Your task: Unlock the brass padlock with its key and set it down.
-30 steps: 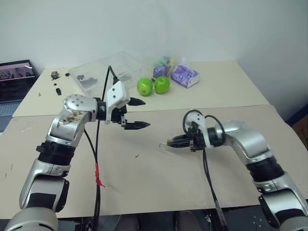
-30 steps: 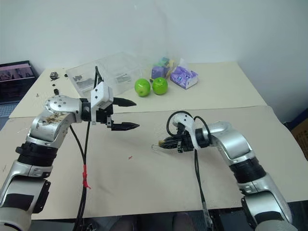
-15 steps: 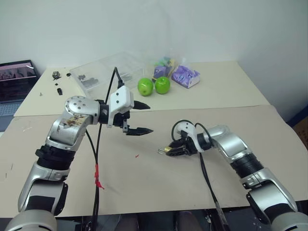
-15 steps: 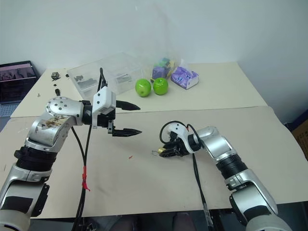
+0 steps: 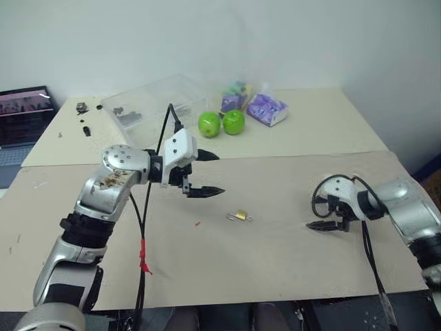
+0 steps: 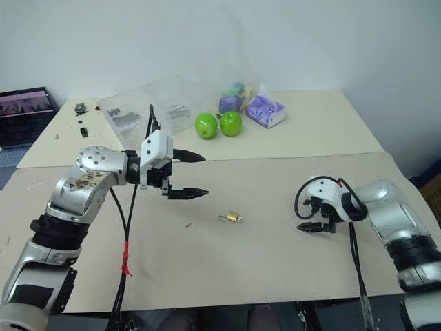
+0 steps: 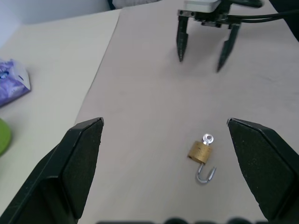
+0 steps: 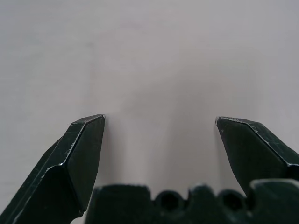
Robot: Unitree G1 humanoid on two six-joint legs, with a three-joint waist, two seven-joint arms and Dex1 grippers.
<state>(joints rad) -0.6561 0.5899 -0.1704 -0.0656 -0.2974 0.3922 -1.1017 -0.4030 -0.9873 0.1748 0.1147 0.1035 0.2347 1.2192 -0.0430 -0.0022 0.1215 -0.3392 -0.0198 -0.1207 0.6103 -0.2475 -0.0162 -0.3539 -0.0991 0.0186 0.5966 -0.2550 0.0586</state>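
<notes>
**Padlock on table, shackle open, both grippers empty**

The brass padlock (image 7: pixel 201 151) lies flat on the tan table (image 5: pixel 275 262) with its shackle swung open and the key (image 7: pixel 207 138) in its body. The left gripper (image 5: pixel 205 174) hovers near it, jaws wide. The right gripper (image 5: pixel 324 224), well apart, jaws wide, holds nothing.
</notes>
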